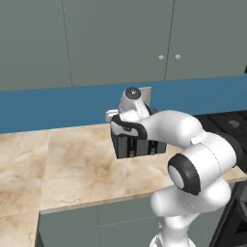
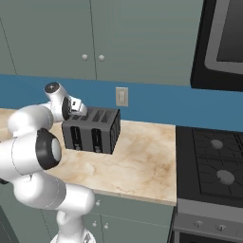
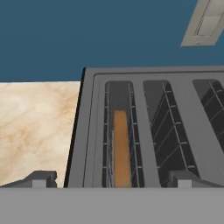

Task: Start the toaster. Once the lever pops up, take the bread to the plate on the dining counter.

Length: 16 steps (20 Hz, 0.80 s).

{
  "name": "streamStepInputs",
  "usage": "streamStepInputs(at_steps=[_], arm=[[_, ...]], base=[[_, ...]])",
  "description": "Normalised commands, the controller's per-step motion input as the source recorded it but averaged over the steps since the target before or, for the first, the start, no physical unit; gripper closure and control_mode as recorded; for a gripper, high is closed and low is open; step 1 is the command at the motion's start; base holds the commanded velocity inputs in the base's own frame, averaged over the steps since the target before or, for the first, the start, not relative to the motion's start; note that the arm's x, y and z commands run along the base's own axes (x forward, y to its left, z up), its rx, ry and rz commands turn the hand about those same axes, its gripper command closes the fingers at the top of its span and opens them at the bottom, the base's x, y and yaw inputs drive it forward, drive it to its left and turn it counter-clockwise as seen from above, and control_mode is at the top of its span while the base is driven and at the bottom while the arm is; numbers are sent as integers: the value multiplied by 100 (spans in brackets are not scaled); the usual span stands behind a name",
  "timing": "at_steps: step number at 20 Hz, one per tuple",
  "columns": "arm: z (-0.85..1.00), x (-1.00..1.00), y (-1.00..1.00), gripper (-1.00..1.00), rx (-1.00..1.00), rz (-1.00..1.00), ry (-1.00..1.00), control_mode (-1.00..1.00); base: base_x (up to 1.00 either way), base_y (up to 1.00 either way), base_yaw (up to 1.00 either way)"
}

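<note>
A dark grey toaster point(image 2: 91, 129) is seen standing on a marble worktop point(image 2: 137, 163) against a blue backsplash point(image 2: 156, 102). In the hand view the bread point(image 3: 121, 148) is shown seated deep in the toaster's outermost slot on the side towards open marble, its top edge below the slot rim. The gripper point(image 3: 111, 178) is held just above the toaster's near edge, fingers spread wide and nothing grasped. The step in hand is judged to be either pressing the lever or lifting the slice. For lifting, the fingers should be centred astride the thin slice, lowered straight between the wire guides, then closed gently.
</note>
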Motion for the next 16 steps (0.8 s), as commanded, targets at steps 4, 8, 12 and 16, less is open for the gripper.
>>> streamStepInputs(at_steps=[4, 8, 12, 16], arm=[[0, 0, -8, -100, 0, 0, 0, -100], [0, 0, -17, -100, 0, 0, 0, -100], [0, 0, -14, -100, 0, 0, 0, -100], [0, 0, 0, -100, 0, 0, 0, -100]], base=[[0, 0, 0], [0, 0, 0], [0, 0, 0], [0, 0, 0]])
